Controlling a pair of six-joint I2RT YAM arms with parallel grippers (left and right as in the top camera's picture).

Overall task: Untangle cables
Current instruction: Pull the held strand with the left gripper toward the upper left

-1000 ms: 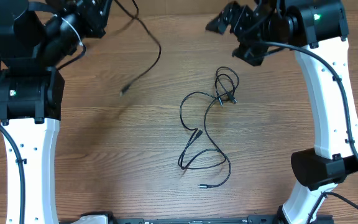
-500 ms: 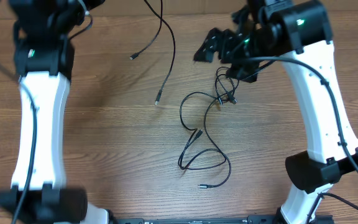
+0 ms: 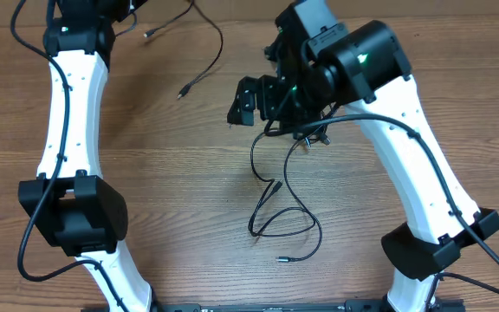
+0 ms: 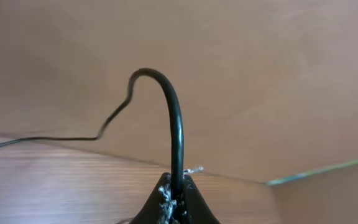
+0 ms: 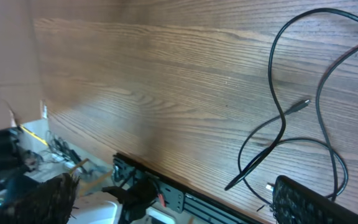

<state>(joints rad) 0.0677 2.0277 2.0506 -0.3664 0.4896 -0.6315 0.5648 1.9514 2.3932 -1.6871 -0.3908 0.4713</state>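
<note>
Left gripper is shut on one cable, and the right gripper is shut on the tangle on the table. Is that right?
Not quite. The right gripper is open and holds nothing: the right wrist view shows its jaws wide apart, with the tangle lying free on the table. The left gripper is shut on one cable, as you said.

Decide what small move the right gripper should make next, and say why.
Probably lower the right gripper onto the tangle and close on one strand. Its jaws are wide open and empty, hovering just beside those looped cords, which nothing grips. The left gripper is already shut on a separate cable at the far left.
</note>
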